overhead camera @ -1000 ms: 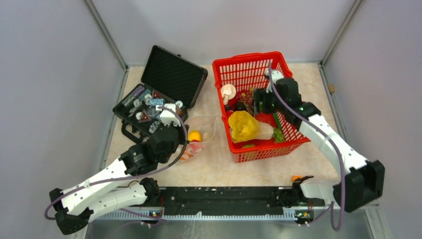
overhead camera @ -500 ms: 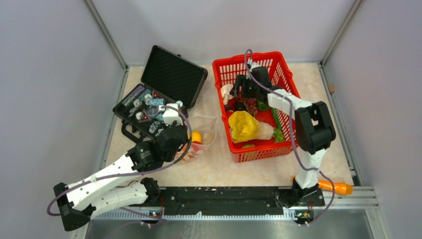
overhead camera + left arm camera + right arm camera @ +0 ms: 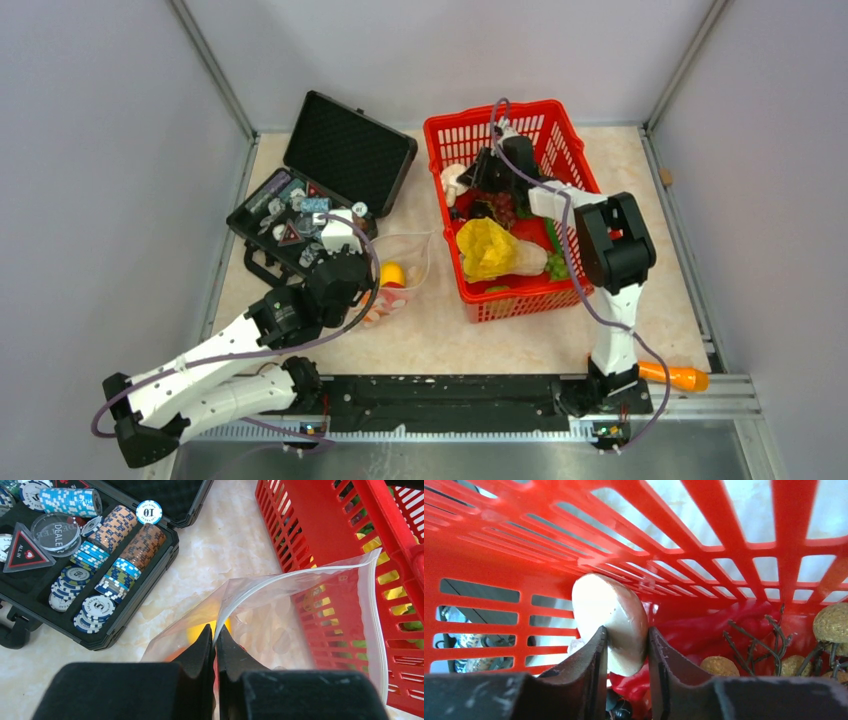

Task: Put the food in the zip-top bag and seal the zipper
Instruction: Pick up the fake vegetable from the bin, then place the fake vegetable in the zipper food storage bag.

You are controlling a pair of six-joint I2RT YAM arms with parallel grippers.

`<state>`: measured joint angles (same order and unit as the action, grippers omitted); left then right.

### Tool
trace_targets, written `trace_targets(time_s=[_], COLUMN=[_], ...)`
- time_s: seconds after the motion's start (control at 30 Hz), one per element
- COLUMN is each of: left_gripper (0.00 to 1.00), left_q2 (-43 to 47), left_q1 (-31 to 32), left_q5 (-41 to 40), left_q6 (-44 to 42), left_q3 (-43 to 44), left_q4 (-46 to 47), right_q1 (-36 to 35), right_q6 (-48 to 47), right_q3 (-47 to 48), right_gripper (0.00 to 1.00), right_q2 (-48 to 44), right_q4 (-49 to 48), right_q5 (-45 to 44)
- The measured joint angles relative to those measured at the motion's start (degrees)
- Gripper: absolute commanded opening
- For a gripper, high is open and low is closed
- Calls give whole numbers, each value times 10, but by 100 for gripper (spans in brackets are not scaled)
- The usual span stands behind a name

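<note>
Two slips threaten. The right hand [image 3: 626, 632], clamped on the rounded mushroom [image 3: 611, 610] by the basket [image 3: 724, 545] wall, upper centre overhead, may squirt it free. The left hand [image 3: 215, 632], pinching the rim of the zip-top bag [image 3: 300, 610] left of centre, may lose the film.

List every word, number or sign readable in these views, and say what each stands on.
"DEALER": clear round disc in the black case.
"ALL IN": triangular marker beside that disc.
"10": white-and-blue chip at the far end of the chip rows.
"5": top chip of a stack by the case's edge.
Other chip faces are too small to read; the bag and basket carry no text.
</note>
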<state>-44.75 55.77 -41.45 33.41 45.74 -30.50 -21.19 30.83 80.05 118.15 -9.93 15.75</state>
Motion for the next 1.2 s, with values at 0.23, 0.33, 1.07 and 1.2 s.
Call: trace_targets(time_s=[0.23, 0.33, 1.07, 1.2], left_gripper=[6, 6, 6, 6], left_q2=[8, 18, -8, -12], left_q1=[-2, -2, -7, -10], left_q5=[-2, -2, 8, 12], left_q6=[-2, -3, -15, -21], left_q3=[0, 0, 7, 16], left_q4=[-10, -10, 11, 17], right_q1=[1, 1, -66, -154], right_q6=[-8, -23, -114, -145], right_q3=[-48, -73, -140, -142], right_gripper=[12, 11, 8, 8], right_q2=[-31, -84, -445, -444], right_q4=[-38, -38, 15, 34], right_q5=[3, -7, 46, 71])
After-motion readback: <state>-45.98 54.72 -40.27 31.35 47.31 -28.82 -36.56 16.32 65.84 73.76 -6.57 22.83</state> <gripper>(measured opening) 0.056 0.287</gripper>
